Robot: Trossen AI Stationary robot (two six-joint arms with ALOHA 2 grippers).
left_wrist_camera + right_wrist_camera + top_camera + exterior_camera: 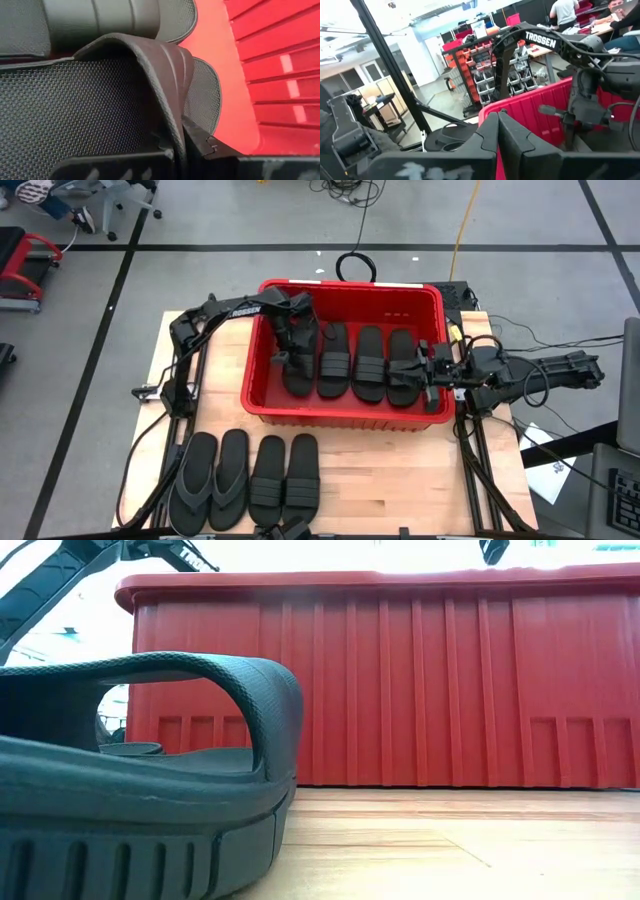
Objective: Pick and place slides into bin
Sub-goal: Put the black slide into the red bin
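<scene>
Red bin [262, 395] is set at desk [400, 470] centre; four slides are laid inside. Leftmost slide [297, 370] is clamped by left jaws [284, 358]. Right jaws [425, 370], closed w/ nothing between, are held over rightmost slide [403, 368].

two dark jointed arms [215, 315] — white "trossen" lettering, black cables, matte black claw fingers [485, 137]

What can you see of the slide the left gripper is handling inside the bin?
The slide is black rubber-like, with a finely textured footbed and a broad ribbed band. It lies leftmost in the red bin, lengthwise beside three other slides. The left gripper is shut on the band's edge; the left wrist view shows the band pinched between the fingers.
</scene>
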